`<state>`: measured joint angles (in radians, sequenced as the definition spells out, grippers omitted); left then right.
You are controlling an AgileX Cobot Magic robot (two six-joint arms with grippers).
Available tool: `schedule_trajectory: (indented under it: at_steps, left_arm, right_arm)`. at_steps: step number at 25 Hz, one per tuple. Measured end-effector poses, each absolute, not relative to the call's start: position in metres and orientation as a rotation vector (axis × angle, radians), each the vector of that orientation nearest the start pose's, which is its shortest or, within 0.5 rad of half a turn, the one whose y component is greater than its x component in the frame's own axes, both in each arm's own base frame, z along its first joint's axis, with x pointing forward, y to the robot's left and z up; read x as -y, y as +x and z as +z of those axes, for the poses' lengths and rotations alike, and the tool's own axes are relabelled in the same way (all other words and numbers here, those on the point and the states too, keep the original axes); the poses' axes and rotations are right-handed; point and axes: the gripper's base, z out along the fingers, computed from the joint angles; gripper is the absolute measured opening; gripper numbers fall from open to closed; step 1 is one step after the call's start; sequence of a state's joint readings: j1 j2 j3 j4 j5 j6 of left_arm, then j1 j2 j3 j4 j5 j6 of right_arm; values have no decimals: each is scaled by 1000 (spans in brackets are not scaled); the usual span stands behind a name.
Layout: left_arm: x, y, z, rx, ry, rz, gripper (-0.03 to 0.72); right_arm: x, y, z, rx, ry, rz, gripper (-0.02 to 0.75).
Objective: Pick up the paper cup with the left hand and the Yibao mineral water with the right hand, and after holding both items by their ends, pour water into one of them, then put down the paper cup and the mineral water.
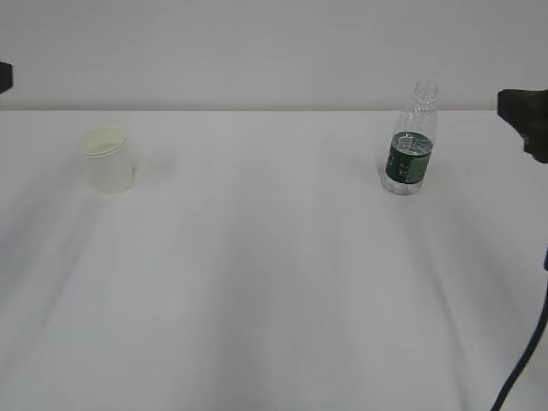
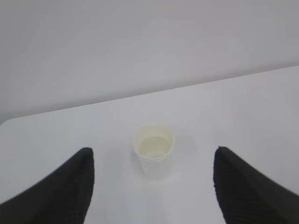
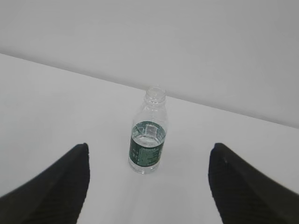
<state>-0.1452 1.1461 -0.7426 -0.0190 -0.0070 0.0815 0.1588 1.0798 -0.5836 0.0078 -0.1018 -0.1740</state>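
Note:
The white paper cup (image 1: 109, 159) stands upright at the left of the white table; in the left wrist view the cup (image 2: 154, 150) stands ahead of my left gripper (image 2: 152, 161), whose black fingers are spread wide and empty. The clear Yibao mineral water bottle (image 1: 410, 142), green label, no cap, stands upright at the right; in the right wrist view the bottle (image 3: 148, 138) stands ahead of my right gripper (image 3: 148, 158), open and empty. In the exterior view only a dark part of the right arm (image 1: 527, 116) shows at the right edge, and a black bit of the left arm (image 1: 4, 77) at the left edge.
The white table (image 1: 274, 282) meets a plain light wall at the back. A thin black cable (image 1: 527, 351) hangs at the lower right edge.

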Motion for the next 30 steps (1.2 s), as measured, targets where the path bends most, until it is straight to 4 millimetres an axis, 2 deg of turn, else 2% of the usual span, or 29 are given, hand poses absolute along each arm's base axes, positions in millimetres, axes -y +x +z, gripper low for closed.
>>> schedule_trajectory:
  at_steps: [2, 7, 11, 16, 23, 30]
  left_arm:
    - [33, 228, 326, -1860, 212, -44, 573]
    - [26, 184, 347, -1876, 244, -5, 573]
    - [21, 152, 356, -1888, 241, 1, 573]
    - [16, 114, 363, -1884, 223, -22, 566]
    - [10, 69, 360, -1893, 181, -62, 556]
    - [6, 39, 327, -1994, 174, -75, 554]
  right_arm:
    - [-32, 202, 298, -1842, -302, -6, 599]
    - [-25, 158, 318, -1842, -304, -4, 595]
    - [-19, 118, 326, -1852, -309, -9, 594]
    - [-9, 77, 328, -1867, -263, -31, 594]
    - [7, 36, 322, -1883, -154, -100, 594]
    - [17, 7, 309, -1943, -93, -140, 594]
